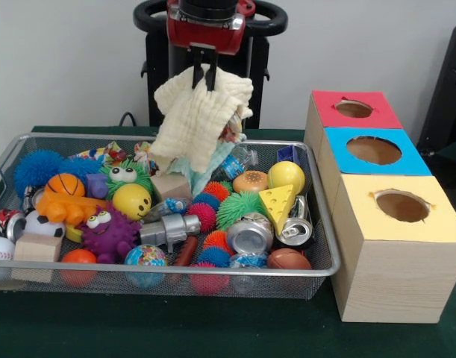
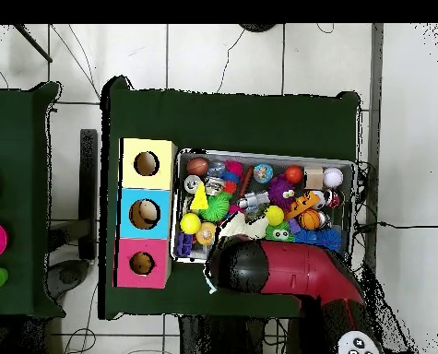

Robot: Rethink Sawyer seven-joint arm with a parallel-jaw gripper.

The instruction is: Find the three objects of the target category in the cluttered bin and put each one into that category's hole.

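The silver wire mesh bin (image 1: 317,270) sits on the green table, full of toys, balls and cans. My gripper (image 1: 203,79) hangs above the bin's far middle, shut on a cream waffle-weave cloth (image 1: 195,123) that dangles from it, its lower edge reaching down to the clutter. The red-faced hole (image 1: 354,109) is on the far wooden box at the right. In the overhead view the bin (image 2: 352,166) lies right of the boxes, the red-faced hole (image 2: 142,264) is the lowest of the three, and my arm covers the gripper and part of the cloth.
The blue-faced hole (image 1: 374,151) and yellow-faced hole (image 1: 401,206) sit nearer along the same row of boxes. In the bin lie crushed cans (image 1: 250,235), a yellow cheese wedge (image 1: 277,205), a purple monster (image 1: 108,233), a wooden block (image 1: 35,248) and spiky balls.
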